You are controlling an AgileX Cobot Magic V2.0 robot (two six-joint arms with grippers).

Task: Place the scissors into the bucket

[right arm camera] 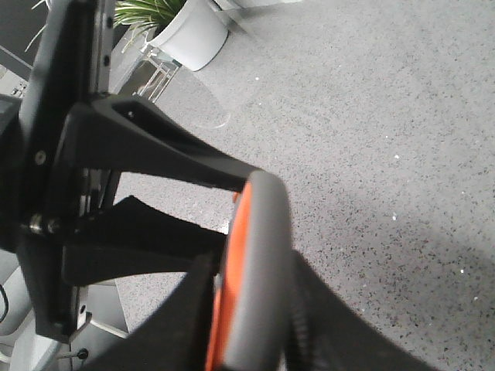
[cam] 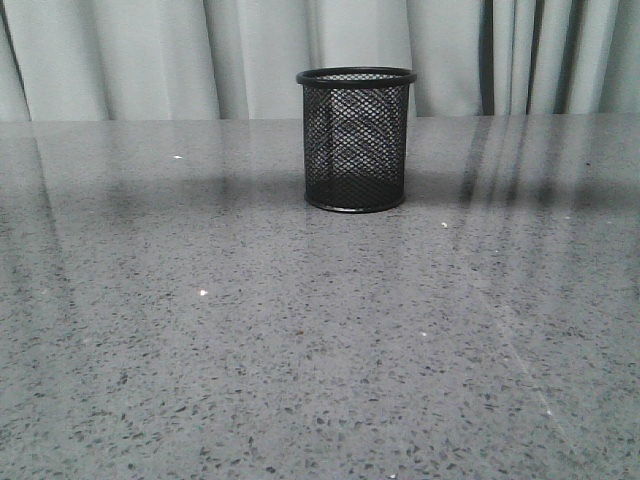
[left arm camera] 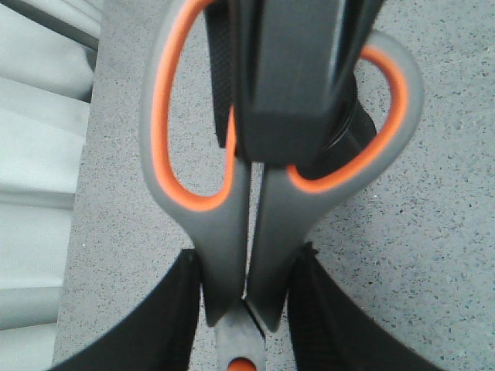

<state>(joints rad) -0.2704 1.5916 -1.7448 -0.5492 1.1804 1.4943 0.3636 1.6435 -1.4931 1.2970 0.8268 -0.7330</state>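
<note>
The bucket [cam: 356, 140], a black wire-mesh cup, stands upright on the grey table at the back centre; no gripper or scissors show in the front view. In the left wrist view the scissors [left arm camera: 232, 224], grey handles with orange lining, are clamped at the neck by my left gripper [left arm camera: 246, 309], above the table. The black fingers [left arm camera: 290, 85] of my right gripper grip the handle rings. In the right wrist view my right gripper [right arm camera: 251, 309] is shut on one handle ring [right arm camera: 259, 255], seen edge-on. The blades are mostly hidden.
The speckled grey table [cam: 300, 350] runs back to a pale curtain [cam: 150, 60]. In the right wrist view the left arm's black gripper body [right arm camera: 116, 193] is close beside the scissors, and a white plant pot [right arm camera: 189, 35] stands on the table.
</note>
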